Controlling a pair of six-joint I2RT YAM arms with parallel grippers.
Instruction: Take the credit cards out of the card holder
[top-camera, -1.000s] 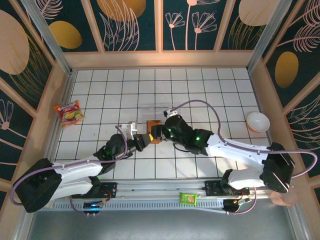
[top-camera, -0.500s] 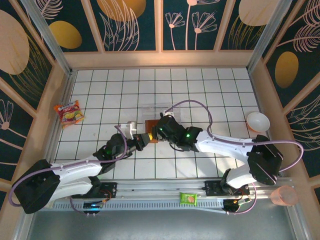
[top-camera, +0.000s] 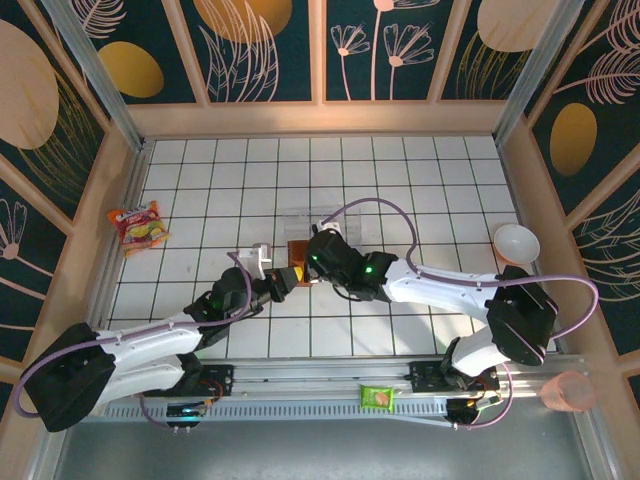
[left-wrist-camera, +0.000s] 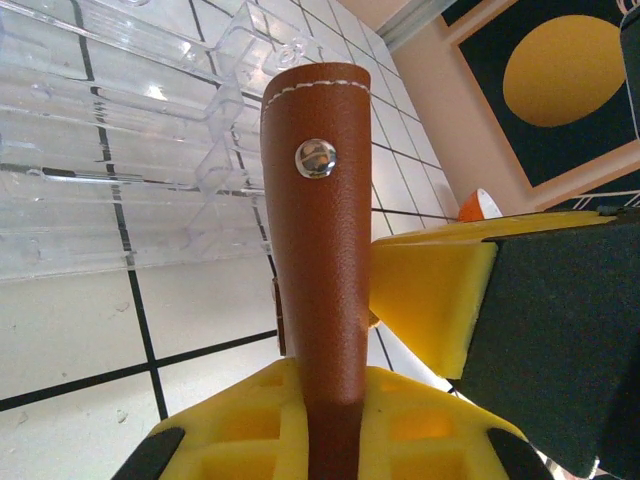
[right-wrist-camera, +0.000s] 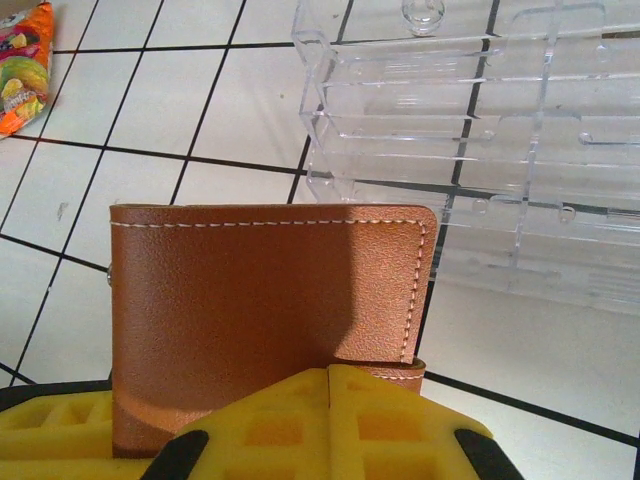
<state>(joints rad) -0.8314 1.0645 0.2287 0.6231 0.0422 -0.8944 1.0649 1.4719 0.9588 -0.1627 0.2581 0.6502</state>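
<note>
The card holder (top-camera: 297, 249) is a brown leather wallet, folded closed and held off the tiles at mid table. My left gripper (top-camera: 285, 279) is shut on it: in the left wrist view the leather band with its metal snap (left-wrist-camera: 316, 159) rises from between the yellow pads of the left gripper (left-wrist-camera: 335, 425). My right gripper (top-camera: 306, 268) is against the wallet's right side, its yellow pad (left-wrist-camera: 430, 300) touching the leather. In the right wrist view the card holder (right-wrist-camera: 260, 300) faces me, and the right gripper (right-wrist-camera: 328, 400) has its pads pressed together in front of its lower edge. The credit cards are hidden.
A clear plastic box (top-camera: 312, 215) lies just behind the wallet (right-wrist-camera: 480, 150). An orange snack packet (top-camera: 140, 226) lies at the left wall. A white bowl (top-camera: 516, 243) sits at the right. A green packet (top-camera: 378, 397) and a pink cup (top-camera: 568, 391) lie near the front rail.
My right gripper has slid left up to the wallet and closed its jaws. The left gripper has kept its hold with only a slight shift.
</note>
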